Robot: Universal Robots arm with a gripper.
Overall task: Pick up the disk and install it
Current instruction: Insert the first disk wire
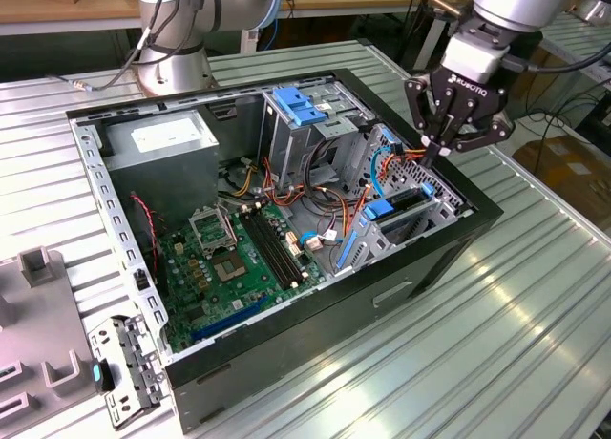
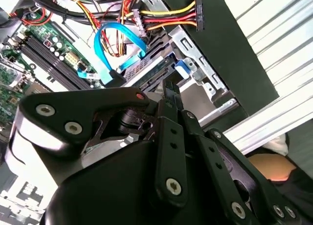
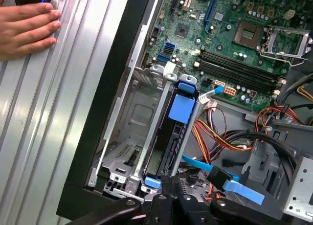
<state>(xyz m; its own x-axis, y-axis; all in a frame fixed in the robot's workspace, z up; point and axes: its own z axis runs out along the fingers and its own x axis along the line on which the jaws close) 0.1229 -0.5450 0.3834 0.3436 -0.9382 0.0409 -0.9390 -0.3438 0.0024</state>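
The disk (image 3: 172, 137) is standing on edge in a slot of the cage (image 3: 128, 118). It is a flat, dark, rectangular slab with blue plastic rails along its edges and a smooth blue tab at the end facing the board (image 3: 234, 19). In the exterior view the disk (image 1: 401, 205) is sitting low in the corner of the case (image 1: 456, 243) toward the exterior view's right. In the second wrist view its grey, finely textured edge (image 2: 146, 69) is showing beside a blue rail.

The tool (image 1: 435, 156) is hanging directly over the disk's outer end with its black fingers pressed together into a single narrow tip. In the first wrist view that tip (image 3: 170, 185) is sitting at the end of the disk. Whether it is touching the disk cannot be told. In the second wrist view the tool (image 2: 168, 92) is showing matt black links with bright screw heads.

The cage is made of bare, stamped sheet metal with punched holes. A glossy blue ribbon cable (image 2: 105, 39) is looping beside it, next to bundled red, yellow and black wires (image 2: 166, 12). The board is green, with long black memory slots. The case is a black open box lying on a ribbed aluminium bench (image 1: 535, 315). A hand (image 3: 24, 24) is resting flat on the bench outside the case wall.
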